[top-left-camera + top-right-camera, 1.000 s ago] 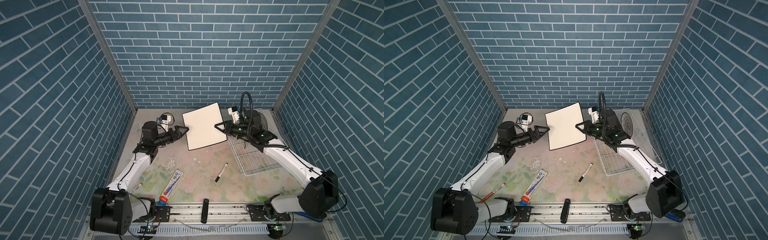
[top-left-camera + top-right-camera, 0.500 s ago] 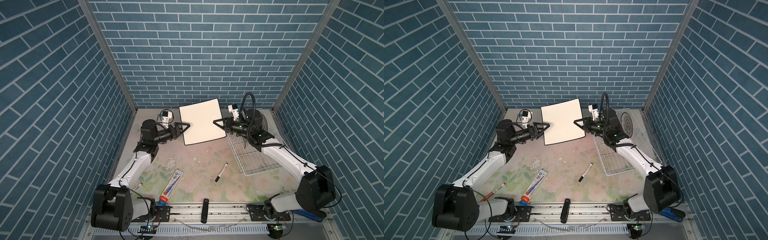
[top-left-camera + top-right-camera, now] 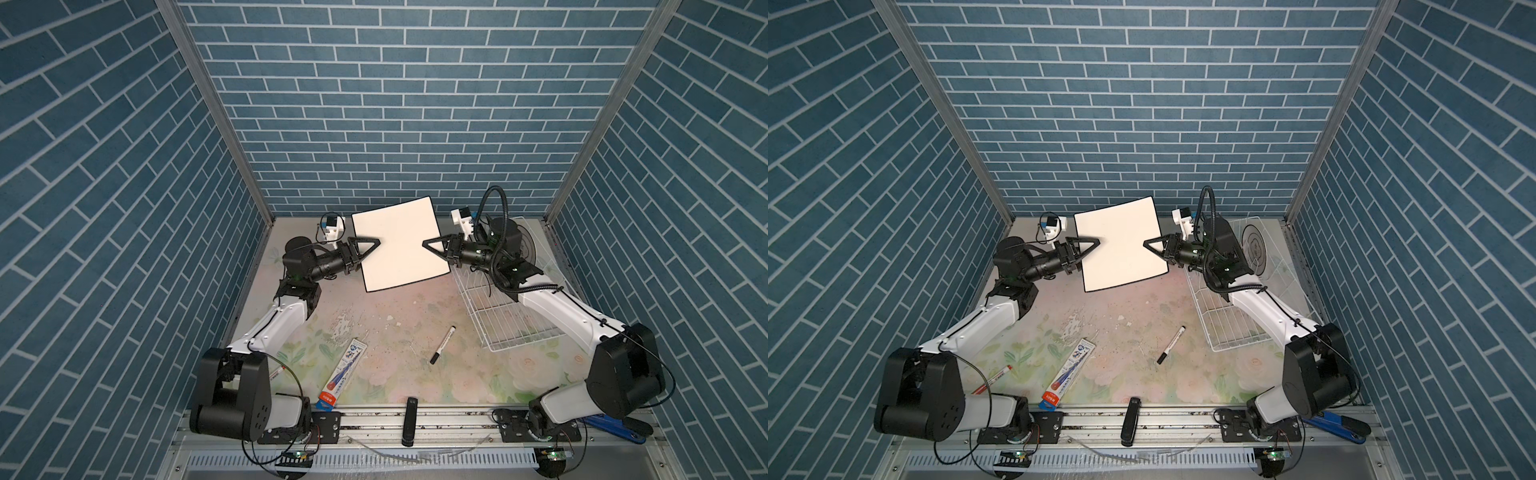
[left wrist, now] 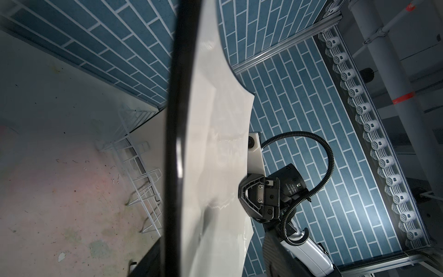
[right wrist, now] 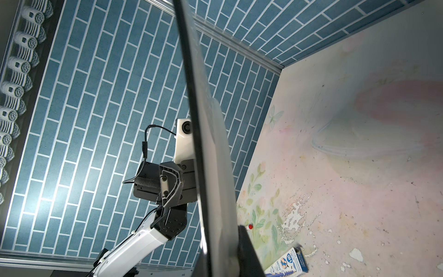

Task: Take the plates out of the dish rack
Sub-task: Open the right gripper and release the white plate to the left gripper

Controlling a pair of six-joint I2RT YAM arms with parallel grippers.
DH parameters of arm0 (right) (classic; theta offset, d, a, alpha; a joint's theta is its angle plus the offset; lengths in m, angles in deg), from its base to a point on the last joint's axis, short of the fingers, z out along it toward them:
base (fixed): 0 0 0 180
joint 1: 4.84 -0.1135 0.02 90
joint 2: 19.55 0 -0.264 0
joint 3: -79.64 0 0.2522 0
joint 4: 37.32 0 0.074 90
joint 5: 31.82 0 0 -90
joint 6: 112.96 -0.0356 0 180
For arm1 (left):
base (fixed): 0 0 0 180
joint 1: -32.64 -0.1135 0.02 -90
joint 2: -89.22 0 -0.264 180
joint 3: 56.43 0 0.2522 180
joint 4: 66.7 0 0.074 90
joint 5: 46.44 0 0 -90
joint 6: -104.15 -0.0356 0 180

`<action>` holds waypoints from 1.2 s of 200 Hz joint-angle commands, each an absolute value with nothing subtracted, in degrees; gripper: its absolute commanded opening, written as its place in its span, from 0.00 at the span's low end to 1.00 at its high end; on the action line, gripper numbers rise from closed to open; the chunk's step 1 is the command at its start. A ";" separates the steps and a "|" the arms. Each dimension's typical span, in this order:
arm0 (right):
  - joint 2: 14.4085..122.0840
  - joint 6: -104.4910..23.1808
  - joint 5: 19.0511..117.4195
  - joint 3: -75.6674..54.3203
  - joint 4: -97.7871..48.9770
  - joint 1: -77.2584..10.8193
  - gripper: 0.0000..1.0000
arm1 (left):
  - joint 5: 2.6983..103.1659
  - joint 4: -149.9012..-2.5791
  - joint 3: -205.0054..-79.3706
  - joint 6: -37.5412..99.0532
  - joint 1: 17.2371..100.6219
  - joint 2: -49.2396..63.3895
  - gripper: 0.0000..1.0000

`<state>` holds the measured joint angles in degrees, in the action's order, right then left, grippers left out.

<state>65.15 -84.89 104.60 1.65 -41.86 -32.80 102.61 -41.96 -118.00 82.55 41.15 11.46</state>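
Pinching white black-rimmed plate [image 3: 401, 243] by right edge with right gripper [image 3: 430, 248], holding it tilted mid-air left of dish rack [image 3: 511, 328]. Straddling opposite edge with left gripper [image 3: 372, 247]; clamped or not, can't tell tbh. Sitting dead between both arms. Leaving 1 round plate [image 3: 1254, 249] in rack.

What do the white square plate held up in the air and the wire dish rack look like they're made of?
The square plate: likely glazed ceramic, possibly melamine; glossy white face catching reflections, thin black rim. The dish rack: seemingly metal wire with a white coating; thin, stiff rods in a grid.
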 commanded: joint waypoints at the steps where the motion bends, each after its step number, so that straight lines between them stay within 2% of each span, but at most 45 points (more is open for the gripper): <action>1: 64.12 -89.41 107.23 1.30 -53.72 -32.79 0.00 | 104.19 -39.15 -120.03 82.97 41.65 11.15 0.61; 41: 64.20 -92.86 106.79 3.15 -59.93 -32.79 0.00 | 104.19 -36.19 -119.94 85.18 41.78 10.30 0.56; 76: 65.30 -95.73 108.03 3.19 -64.08 -32.74 0.00 | 104.28 -34.63 -120.15 86.30 42.13 10.02 0.47; 127: 66.13 -94.84 108.98 2.27 -62.34 -32.69 0.00 | 104.47 -34.49 -120.62 86.40 42.40 10.00 0.21; 150: 66.53 -94.84 109.15 1.90 -62.22 -32.62 0.00 | 104.64 -34.49 -120.99 86.35 42.40 10.03 0.00; 163: 66.42 -94.86 108.82 2.02 -62.04 -32.27 0.00 | 104.73 -34.58 -121.08 86.31 42.40 9.98 0.00; 183: 66.28 -94.94 109.30 2.18 -61.98 -31.69 0.20 | 104.82 -34.17 -120.99 86.31 42.40 10.14 0.00; 216: 64.72 -94.27 108.01 3.55 -59.66 -30.64 0.47 | 103.82 -34.04 -121.14 86.31 42.39 10.90 0.00; 240: 62.71 -92.15 105.62 4.64 -56.81 -29.62 0.79 | 103.03 -34.68 -121.69 86.01 42.31 11.92 0.00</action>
<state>66.44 -93.11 107.52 3.58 -56.02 -30.77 103.37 -39.99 -119.22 86.88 42.09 10.02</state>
